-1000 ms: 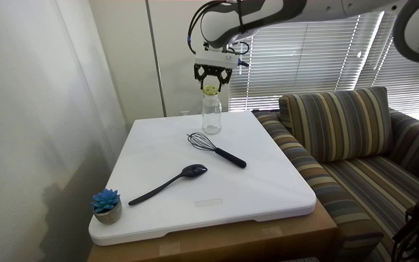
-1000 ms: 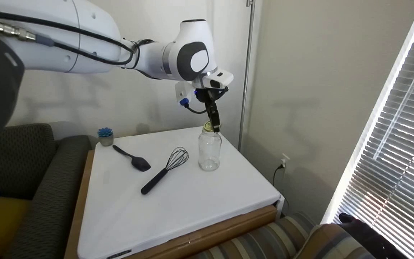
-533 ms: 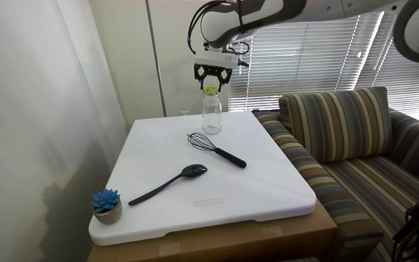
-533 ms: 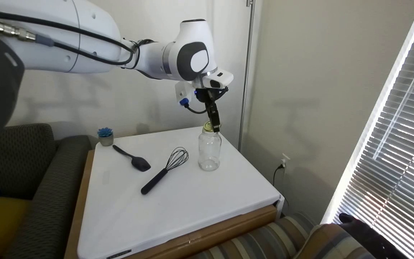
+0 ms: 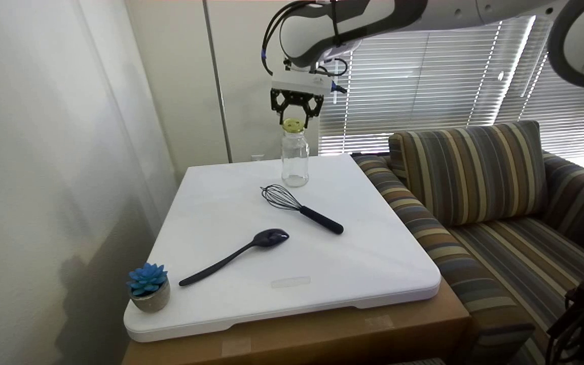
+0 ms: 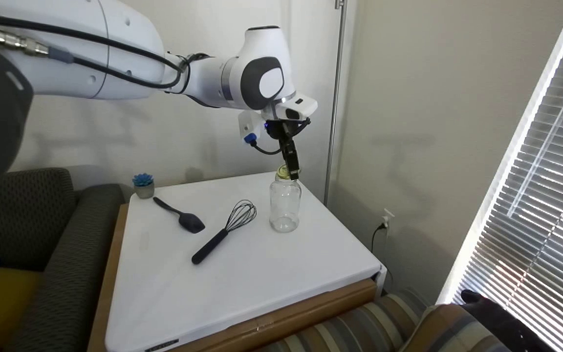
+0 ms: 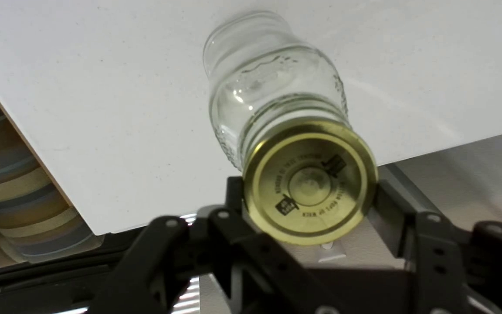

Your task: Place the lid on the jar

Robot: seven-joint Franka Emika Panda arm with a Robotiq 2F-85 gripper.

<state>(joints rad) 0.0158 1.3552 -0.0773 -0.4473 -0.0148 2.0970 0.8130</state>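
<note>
Jaws pinching gold lid across rim. Lid atop clear glass jar, jar upright on white counter; whether fully seated, hard to tell. Black whisk near jar, black spoon farther off, potted blue succulent at counter corner.

Arm outstretched | wrist bent down | tool pointing downward, clamped
</note>
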